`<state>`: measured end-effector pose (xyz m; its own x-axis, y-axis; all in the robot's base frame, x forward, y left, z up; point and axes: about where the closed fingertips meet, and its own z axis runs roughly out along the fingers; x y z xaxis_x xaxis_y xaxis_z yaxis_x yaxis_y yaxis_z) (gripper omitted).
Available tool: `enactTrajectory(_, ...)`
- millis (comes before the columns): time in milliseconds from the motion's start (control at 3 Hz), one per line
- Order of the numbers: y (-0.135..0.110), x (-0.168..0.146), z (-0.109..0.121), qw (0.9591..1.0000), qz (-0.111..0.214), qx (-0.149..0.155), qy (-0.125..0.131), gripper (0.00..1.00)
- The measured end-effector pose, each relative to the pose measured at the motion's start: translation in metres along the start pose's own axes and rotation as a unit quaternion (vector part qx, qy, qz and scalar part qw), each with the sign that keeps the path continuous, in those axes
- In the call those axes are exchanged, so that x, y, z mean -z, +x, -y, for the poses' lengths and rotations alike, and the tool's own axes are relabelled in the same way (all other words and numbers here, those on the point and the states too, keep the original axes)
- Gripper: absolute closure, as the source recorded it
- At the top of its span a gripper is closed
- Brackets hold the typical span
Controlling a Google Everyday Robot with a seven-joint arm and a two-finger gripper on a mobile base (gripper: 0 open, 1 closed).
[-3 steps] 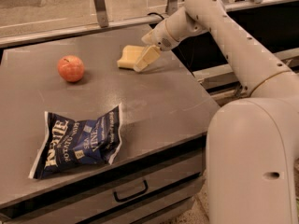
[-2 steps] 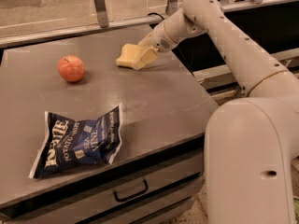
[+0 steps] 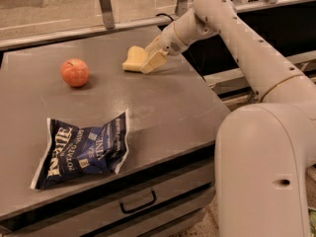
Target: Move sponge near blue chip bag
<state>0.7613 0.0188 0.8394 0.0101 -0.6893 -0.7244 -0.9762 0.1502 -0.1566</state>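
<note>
Under the blue chip bag spreads the grey counter, the largest thing in view, with the bag lying flat and crinkled at its near left corner. The robot's pale arm comes in from the side opposite the bag and reaches to the far end of the counter, well apart from the bag. The apple sits beyond the bag, roughly straight behind it and between it and the far edge. It lies in the same spot as a second ago. The sponge lies further from the bag than the apple does, behind it and off to the right.

The gripper is at the sponge's end farthest from the bag, and its claw looks closed on that end, one finger in front and one behind.

What has changed is small. Over the last second the sponge has stayed in place, and the gripper has been closing on it. Whether the sponge is lifted clear of the counter or still rests on it cannot be told.

For the task, this reads as the grasp being made and the carry yet to start. Nearly the whole stretch of counter between sponge and bag is still to be crossed, and the path should pass to the right of the apple.
</note>
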Motion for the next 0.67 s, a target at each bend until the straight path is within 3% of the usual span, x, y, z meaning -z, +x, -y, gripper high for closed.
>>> enactTrajectory(333,-0.012,0.016,-0.005,0.9983,-0.015,0.056,-0.002,0.77)
enactTrajectory(667,-0.022,0.037,-0.017,0.9936,-0.025,0.11,-0.009,0.94)
